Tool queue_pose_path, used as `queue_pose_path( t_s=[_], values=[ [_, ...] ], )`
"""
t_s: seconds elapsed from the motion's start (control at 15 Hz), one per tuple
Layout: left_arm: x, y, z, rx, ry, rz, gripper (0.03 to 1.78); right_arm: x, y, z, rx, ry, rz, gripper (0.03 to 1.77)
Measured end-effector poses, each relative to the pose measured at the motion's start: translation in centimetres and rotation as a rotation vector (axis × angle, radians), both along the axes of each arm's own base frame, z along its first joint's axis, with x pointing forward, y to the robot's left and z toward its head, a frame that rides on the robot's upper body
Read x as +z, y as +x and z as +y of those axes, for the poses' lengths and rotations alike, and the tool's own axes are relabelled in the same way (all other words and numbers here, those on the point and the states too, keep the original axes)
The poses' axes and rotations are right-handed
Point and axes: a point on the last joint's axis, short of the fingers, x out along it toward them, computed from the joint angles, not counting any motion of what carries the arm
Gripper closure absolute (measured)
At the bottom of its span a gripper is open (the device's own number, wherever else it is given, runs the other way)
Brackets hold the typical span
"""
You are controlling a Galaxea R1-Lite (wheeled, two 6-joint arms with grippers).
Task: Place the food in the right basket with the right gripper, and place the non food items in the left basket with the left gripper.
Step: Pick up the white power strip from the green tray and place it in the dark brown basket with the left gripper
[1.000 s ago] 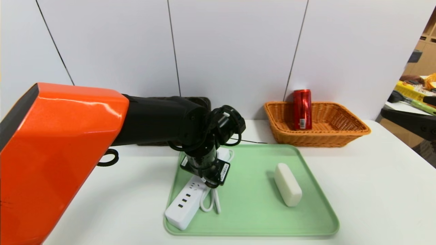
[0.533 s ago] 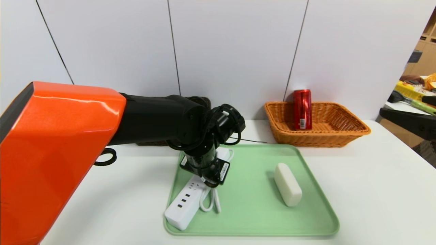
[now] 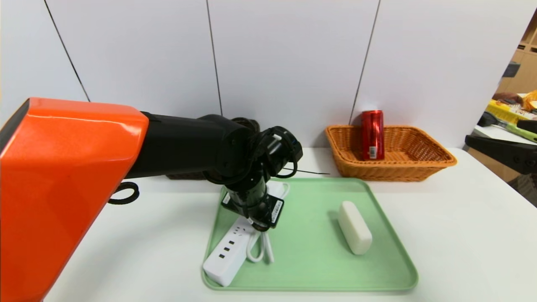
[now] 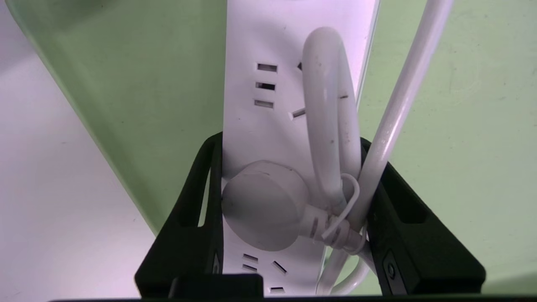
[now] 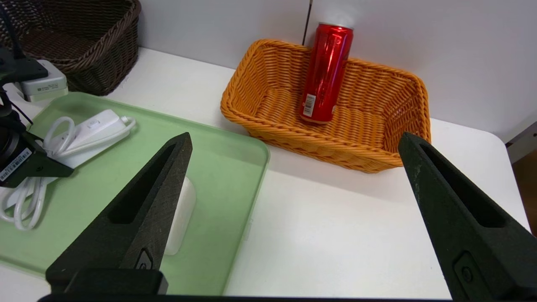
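A white power strip with its bundled cord lies along the left side of the green tray. My left gripper points down over it. In the left wrist view the left gripper is shut on the power strip, one finger against the strip's side, the other against the cord. A white oblong block lies on the tray's right half. A red can stands in the orange right basket. The right gripper hangs open and empty above bare table, right of the tray.
The dark left basket stands at the back left by the wall, mostly hidden behind my left arm in the head view. A second table with clutter stands at the far right. White tabletop lies between the tray and the orange basket.
The left arm has shifted slightly left and up, and its jaws have closed a little more on the power strip. The right arm has barely moved.
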Motion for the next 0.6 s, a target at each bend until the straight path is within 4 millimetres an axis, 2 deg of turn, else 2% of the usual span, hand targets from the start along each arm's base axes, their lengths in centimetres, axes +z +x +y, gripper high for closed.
queue_pose_path(
  t_s=[0.27,0.6],
  values=[
    [1.7,-1.2,-1.1,-0.039,-0.065,-0.061,0.89,-0.4,0.0,0.0,-0.001,-0.002,0.009,0.11],
    [6.4,-3.4,-2.2,-0.069,-0.207,-0.166,0.89,-1.0,-0.1,0.0,-0.002,-0.004,0.027,0.10]
  ],
)
